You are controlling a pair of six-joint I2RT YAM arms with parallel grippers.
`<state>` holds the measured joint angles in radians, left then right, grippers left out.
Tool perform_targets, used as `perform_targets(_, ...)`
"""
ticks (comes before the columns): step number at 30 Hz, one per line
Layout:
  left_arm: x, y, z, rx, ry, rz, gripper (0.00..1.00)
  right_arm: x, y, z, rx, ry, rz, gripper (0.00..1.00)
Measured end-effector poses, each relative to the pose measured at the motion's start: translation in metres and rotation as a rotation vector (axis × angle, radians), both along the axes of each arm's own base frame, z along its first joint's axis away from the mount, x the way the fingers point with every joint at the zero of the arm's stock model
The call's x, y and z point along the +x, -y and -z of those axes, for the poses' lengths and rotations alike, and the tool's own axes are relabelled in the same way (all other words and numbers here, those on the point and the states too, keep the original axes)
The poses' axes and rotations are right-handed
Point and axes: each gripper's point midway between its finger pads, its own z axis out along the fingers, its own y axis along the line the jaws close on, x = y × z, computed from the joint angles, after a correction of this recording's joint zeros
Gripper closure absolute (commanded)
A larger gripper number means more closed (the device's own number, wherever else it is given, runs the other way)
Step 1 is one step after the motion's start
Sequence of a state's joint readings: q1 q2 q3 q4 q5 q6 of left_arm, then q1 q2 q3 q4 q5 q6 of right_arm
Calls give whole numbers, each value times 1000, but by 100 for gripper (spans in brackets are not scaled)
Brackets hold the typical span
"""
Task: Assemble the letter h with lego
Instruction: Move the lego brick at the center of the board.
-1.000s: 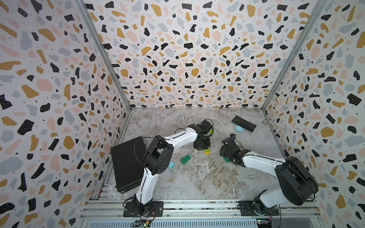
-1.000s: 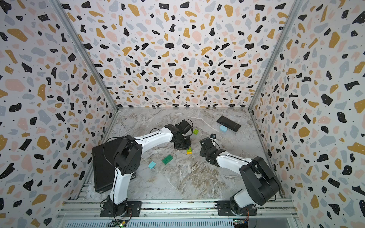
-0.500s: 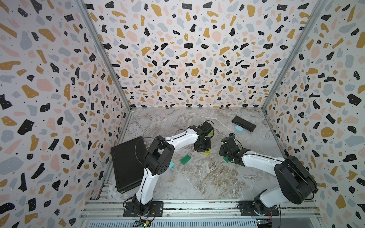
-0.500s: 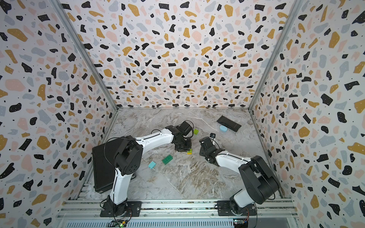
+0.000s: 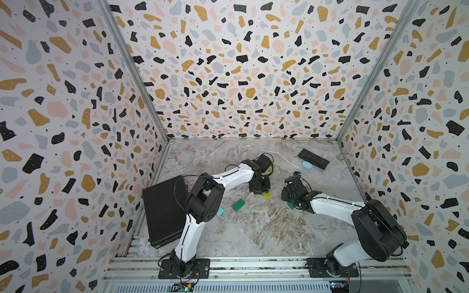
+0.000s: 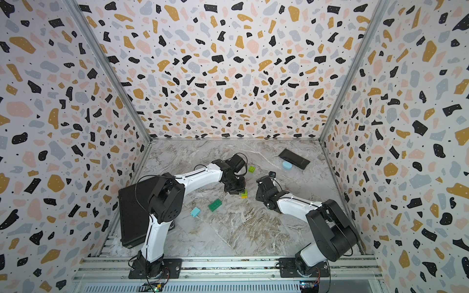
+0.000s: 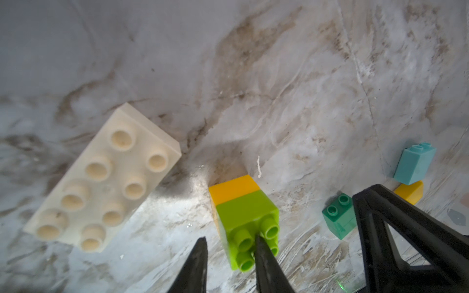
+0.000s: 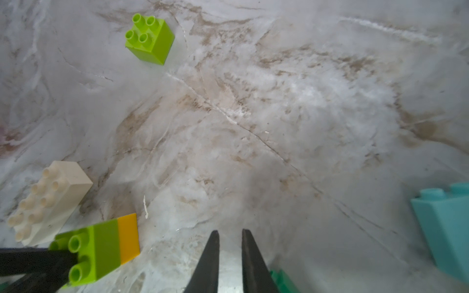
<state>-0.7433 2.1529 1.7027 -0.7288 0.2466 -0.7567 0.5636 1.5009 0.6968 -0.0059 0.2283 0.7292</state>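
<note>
Left gripper (image 7: pixel 229 238): jaws a little wider apart than a second ago, hanging just over the lime-on-yellow stack (image 7: pixel 242 206), one finger across its studs, clamping nothing. This reads as a release, so the h stands at two bricks.
Right gripper (image 8: pixel 229 231): narrow gap, empty, over bare table (image 8: pixel 279 114).
White eight-stud brick (image 7: pixel 101 177): loose, near the stack.
Dark green brick (image 5: pixel 238 204), lime brick (image 8: pixel 149 38): unused, apart.

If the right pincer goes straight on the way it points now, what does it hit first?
Most likely bare tabletop: the right pincer aims at an open patch of marble. The lone lime brick and the light-blue brick sit off to either side of that line, though depth is unclear.
</note>
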Motion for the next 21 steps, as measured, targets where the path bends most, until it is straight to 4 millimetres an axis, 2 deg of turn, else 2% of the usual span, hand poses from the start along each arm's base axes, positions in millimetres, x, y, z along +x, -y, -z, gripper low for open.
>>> perform_targets(7, -1, -5, -1, 20, 37, 31, 75, -1, -11, 0, 37, -10, -54, 80)
perform_targets(12, -13, -23, -1, 57, 37, 35, 76, -3, -17, 0, 55, -16, -87, 73)
perform_targets(21, -38, -55, -1, 108, 23, 33, 76, -4, -22, -2, 62, -19, -119, 67)
